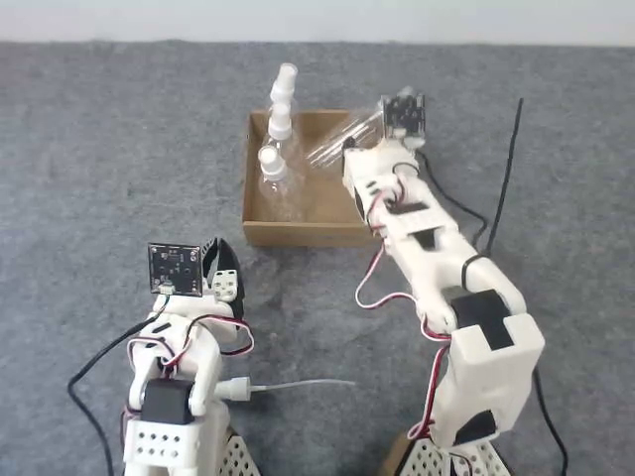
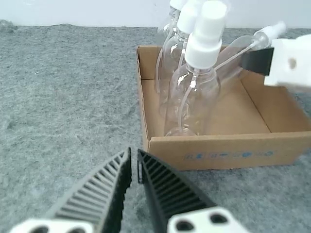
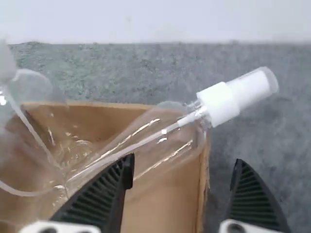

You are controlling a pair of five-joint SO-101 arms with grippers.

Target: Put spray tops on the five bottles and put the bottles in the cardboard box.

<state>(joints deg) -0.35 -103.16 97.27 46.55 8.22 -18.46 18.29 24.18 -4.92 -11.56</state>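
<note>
1. Found a loose spray top (image 1: 238, 389) lying on the carpet (image 1: 99, 149) just beside the left arm's base, with its thin tube stretched out flat. Judged it to be a top not yet fitted.
2. Found the left gripper (image 2: 134, 154) closed, fingers together with nothing between them. Saw it held low and aimed at the front wall of the box (image 1: 298, 236), apart from it.
3. Counted three upright bottles (image 1: 273, 178) close together along the box's left side, all capped with white tops.
4. Found the right gripper (image 3: 183, 162) over the box's right wall, spread wide and gripping nothing. Saw a fourth bottle (image 3: 146, 141) tilted between the jaws, base down inside the box, neck on the rim, white top (image 3: 233, 97) poking out past the wall. Could not tell whether either finger touched it.
5. Judged the step in hand to be settling that fourth bottle. Thought it best to:
   - keep the jaws wide and lift straight up, so as not to hook the top;
   - push at the shoulder of the bottle, never at the top, to tip it fully inside;
   - go slowly near the three upright ones, which looked light and easy to topple.
</note>
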